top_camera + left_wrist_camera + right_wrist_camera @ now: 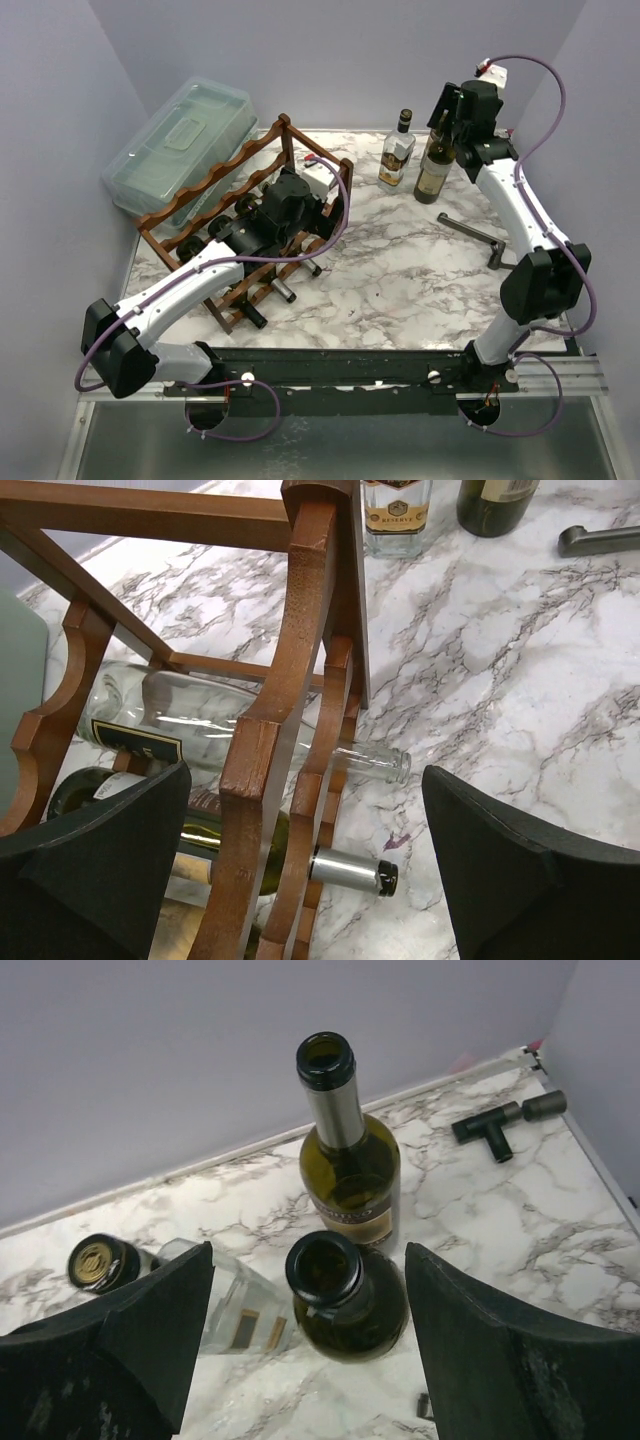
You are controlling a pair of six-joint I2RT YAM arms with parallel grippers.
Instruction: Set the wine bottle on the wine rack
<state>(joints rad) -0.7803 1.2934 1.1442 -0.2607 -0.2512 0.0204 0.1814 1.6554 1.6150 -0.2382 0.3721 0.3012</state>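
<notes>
The reddish-brown wine rack [215,185] stands at the left of the marble table. In the left wrist view its scalloped rail [290,680] holds a clear bottle [230,725] and a green bottle with a silver foil neck [350,870], both lying down. My left gripper [300,200] [305,775] is open and empty above the rack's far end. My right gripper [455,125] [308,1255] is open, its fingers either side of the open mouth of an upright green wine bottle [350,1310] [435,170], not closed on it. A second green bottle [348,1165] stands just behind.
A clear square liquor bottle [397,152] [235,1315] with a gold cap stands left of the green bottles. A dark T-shaped tool [480,235] [500,1125] lies at the right. A clear plastic lidded box [180,145] sits behind the rack. Walls close in at back and sides.
</notes>
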